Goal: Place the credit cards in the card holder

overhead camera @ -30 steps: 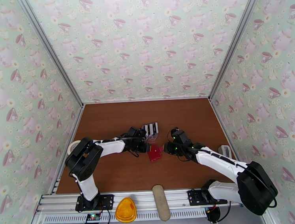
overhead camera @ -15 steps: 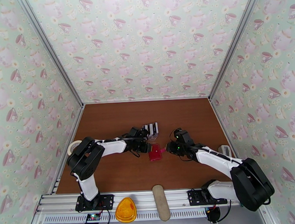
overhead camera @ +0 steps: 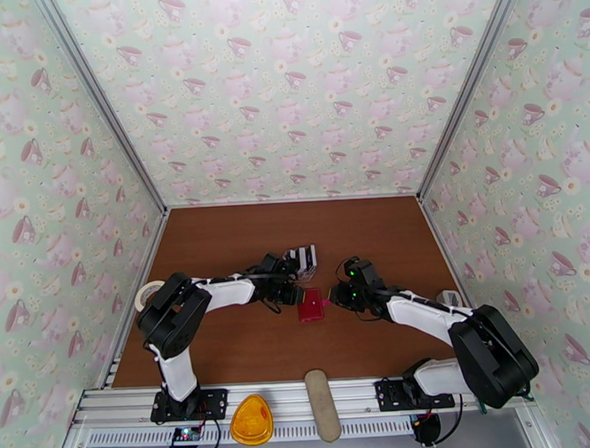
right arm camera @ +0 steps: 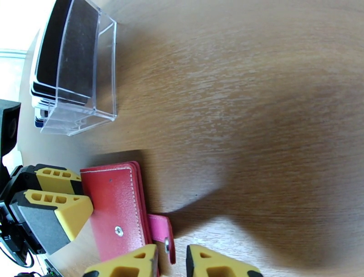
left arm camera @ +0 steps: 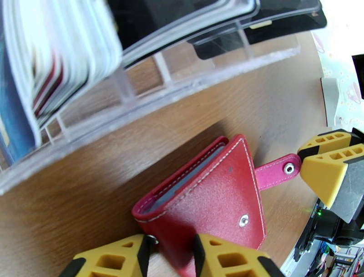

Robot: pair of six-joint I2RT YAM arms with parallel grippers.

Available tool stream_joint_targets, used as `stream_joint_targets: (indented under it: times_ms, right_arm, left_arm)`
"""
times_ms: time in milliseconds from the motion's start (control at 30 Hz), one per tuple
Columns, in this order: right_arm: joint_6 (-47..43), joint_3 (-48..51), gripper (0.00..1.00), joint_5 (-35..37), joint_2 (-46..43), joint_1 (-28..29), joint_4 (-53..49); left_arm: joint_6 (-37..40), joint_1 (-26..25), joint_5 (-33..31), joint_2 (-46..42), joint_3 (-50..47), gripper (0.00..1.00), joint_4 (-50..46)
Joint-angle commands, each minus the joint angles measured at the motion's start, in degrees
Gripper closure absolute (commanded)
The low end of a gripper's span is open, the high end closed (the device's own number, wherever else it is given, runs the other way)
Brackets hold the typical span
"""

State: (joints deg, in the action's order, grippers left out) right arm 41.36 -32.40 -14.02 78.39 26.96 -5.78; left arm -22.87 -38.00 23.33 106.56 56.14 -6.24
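**Both grippers at the red card holder**

Compared with a second ago, my right gripper has hardly moved. The right gripper (right arm camera: 172, 265), which was already beside the wallet then, still sits at the snap tab (right arm camera: 160, 232). The left gripper (left arm camera: 172, 255) has crept a little nearer. The card holder (overhead camera: 310, 306) lies where it did.

The card holder is folded shut, flat on the brown surface (overhead camera: 240, 239), between the two grippers. From the left wrist I see its near corner wedged between the left fingers, with the pads right against the red leather. I cannot tell whether they are actually biting. The right fingers stand apart on either side of the pink tab, and a sliver of wood shows between the tab and one finger.

The credit cards (overhead camera: 303, 257) stand on edge in a clear tray (right arm camera: 86, 98) just behind the card holder, near the left gripper. That side is tight. Toward the back wall and toward the arm bases the wood lies open. A roll of tape (overhead camera: 146, 292) sits at the left edge.
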Motion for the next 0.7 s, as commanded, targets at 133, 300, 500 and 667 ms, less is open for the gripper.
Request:
stream_joint_targets:
  times_ms: [133, 300, 500, 667]
  right_arm:
    - [0.6, 0.32, 0.82, -1.75, 0.89, -1.18, 2.26]
    - [0.49, 0.15, 0.83, -2.41, 1.11, -1.37, 2.44]
    - [0.47, 0.31, 0.83, -2.94, 1.77, -1.3, 2.86]
    - [0.6, 0.67, 0.83, -3.01, 1.85, -1.32, 3.08]
  left_arm:
    - [0.72, -0.45, -2.3, 3.16, -0.63, 0.66, -3.78]
    - [0.72, -0.41, -2.4, 3.15, -0.62, 0.66, -3.87]
    - [0.72, -0.45, -2.15, 3.31, -0.55, 0.66, -3.86]
    - [0.71, -0.45, -2.13, 3.44, -0.5, 0.66, -3.87]
